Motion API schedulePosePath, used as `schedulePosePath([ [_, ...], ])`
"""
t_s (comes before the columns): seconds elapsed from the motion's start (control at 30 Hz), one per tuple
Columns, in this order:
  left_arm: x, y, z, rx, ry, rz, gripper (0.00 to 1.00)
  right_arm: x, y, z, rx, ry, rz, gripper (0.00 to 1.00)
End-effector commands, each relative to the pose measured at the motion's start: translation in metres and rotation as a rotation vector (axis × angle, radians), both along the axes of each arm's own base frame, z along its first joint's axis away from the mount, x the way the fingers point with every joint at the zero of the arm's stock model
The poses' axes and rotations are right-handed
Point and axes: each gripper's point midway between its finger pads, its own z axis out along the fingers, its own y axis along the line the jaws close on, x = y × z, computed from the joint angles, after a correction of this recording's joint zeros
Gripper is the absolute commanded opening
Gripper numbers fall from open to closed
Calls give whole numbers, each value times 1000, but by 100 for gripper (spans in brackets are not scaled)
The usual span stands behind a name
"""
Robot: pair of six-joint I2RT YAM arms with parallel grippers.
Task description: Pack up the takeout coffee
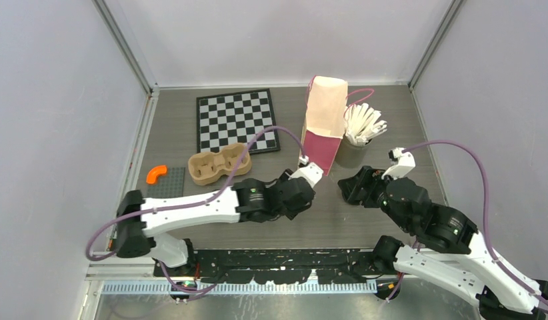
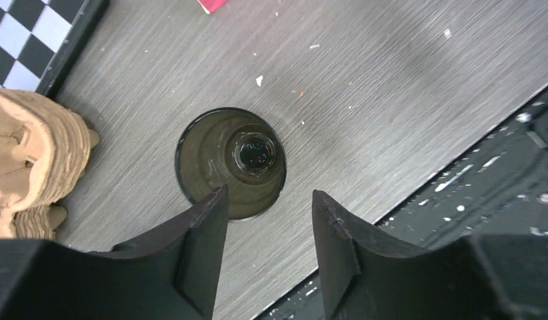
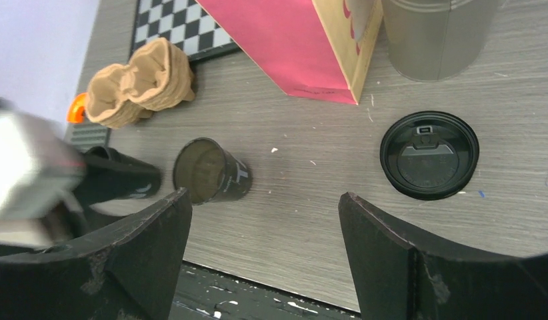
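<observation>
Plainly, we see the left gripper [image 2: 269,197] with its fingers parted and nothing between them. The black cup [image 2: 230,160] stands upright and lidless on the table [image 2: 391,87], just under those fingertips and a little toward one finger; we cannot tell whether that finger touches its rim. The pulp tray [image 2: 31,160] sits to its left. We find the right gripper [image 3: 265,200] spread wide and empty above the table, with the black lid [image 3: 429,155] lying flat to the right of the black cup, on the near side of the grey cup [image 3: 438,33] and the paper bag [image 3: 305,47].
</observation>
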Motion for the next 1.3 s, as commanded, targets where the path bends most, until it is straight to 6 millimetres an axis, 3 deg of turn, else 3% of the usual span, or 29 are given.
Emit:
schedulePosePath([
  [0.0, 6, 22, 46, -134, -29, 78, 55, 12, -3, -17, -63, 42, -81, 81],
  [0.07, 12, 38, 50, -152, 0, 114, 72, 17, -5, -29, -131, 65, -109, 72],
  [0.1, 12, 44, 50, -170, 29, 120, 74, 21, -6, -35, -173, 75, -127, 67],
  [0.2, 14, 62, 49, -236, 104, 139, 78, 34, -12, -55, -322, 94, -189, 57],
  [0.33, 13, 78, 58, -374, 159, 138, 81, 50, -18, -80, -495, 124, -267, 50],
  [0.47, 9, 102, 72, -409, 79, 88, 81, 60, -21, -117, -613, 232, -293, 44],
  [0.57, 5, 119, 74, -390, 27, 65, 80, 65, -19, -142, -595, 305, -274, 39],
  [0.93, -2, 138, 67, -391, -10, 65, 79, 81, -24, -164, -434, 339, -345, 32],
  [1.07, -4, 132, 68, -409, 4, 40, 79, 83, -19, -172, -401, 342, -326, 32],
  [1.27, -6, 128, 68, -410, 17, 23, 79, 86, -32, -180, -449, 327, -360, 31],
])
